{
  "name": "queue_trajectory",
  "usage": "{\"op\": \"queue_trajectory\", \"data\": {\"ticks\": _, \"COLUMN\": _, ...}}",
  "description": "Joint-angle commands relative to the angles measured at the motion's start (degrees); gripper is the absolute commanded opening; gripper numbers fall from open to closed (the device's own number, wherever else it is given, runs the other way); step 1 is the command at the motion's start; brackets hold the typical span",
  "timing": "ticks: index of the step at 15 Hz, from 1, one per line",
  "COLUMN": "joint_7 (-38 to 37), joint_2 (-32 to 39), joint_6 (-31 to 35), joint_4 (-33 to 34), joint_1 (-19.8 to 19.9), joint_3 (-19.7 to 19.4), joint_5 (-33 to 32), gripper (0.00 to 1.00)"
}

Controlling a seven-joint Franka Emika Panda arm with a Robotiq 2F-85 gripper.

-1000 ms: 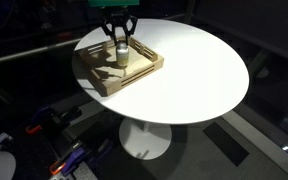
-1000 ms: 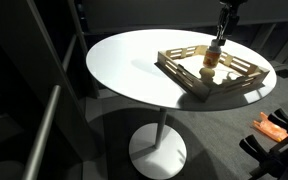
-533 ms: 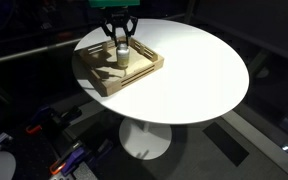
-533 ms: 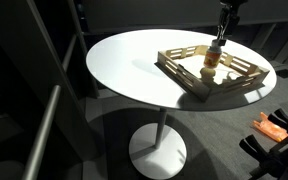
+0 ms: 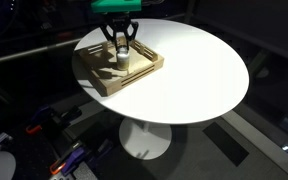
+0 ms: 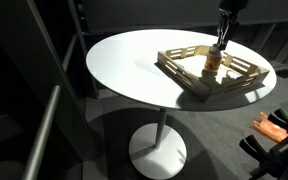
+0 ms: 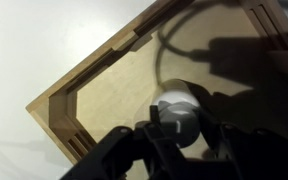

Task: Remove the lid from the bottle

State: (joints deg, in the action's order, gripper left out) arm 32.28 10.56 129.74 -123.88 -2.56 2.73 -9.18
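The small pale grey-white bottle (image 5: 121, 58) (image 6: 212, 66) is held upright inside the wooden tray (image 5: 96, 74) (image 6: 189, 80). Its round pale lid (image 7: 179, 112) shows from above in the wrist view. My gripper (image 5: 121, 45) (image 6: 220, 42) (image 7: 184, 128) comes straight down onto the bottle's top. In the wrist view the dark fingers (image 7: 154, 128) stand against both sides of the lid, shut on it. The bottle's body is mostly hidden under the lid in that view.
The tray sits near the edge of a round white table (image 5: 194, 70) (image 6: 124, 60) on a single pedestal. Dark floor and equipment surround the table.
My gripper has come down a little over the bottle and its fingers have stayed shut on the lid. The bottle has come down too, and the tray has not moved.
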Motion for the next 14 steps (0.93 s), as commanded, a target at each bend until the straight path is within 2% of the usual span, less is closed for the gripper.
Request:
{"op": "queue_trajectory", "data": {"ticks": 1, "joint_7": 3.3, "joint_2": 0.52, "joint_6": -1.16, "joint_4": 0.96, "joint_1": 0.63, "joint_3": 0.64, "joint_5": -2.64, "gripper": 0.19}}
{"op": "queue_trajectory", "data": {"ticks": 8, "joint_7": 11.35, "joint_2": -0.34, "joint_6": -1.55, "joint_4": 0.54, "joint_1": 0.45, "joint_3": 0.95, "joint_5": -5.87, "gripper": 0.19}}
{"op": "queue_trajectory", "data": {"ticks": 11, "joint_7": 12.11, "joint_2": -0.92, "joint_6": -2.04, "joint_4": 0.76, "joint_1": 0.55, "joint_3": 1.11, "joint_5": -4.95, "gripper": 0.19}}
{"op": "queue_trajectory", "data": {"ticks": 14, "joint_7": 9.64, "joint_2": -1.3, "joint_6": -3.05, "joint_4": 1.22, "joint_1": 0.55, "joint_3": 1.05, "joint_5": -3.12, "gripper": 0.19}}
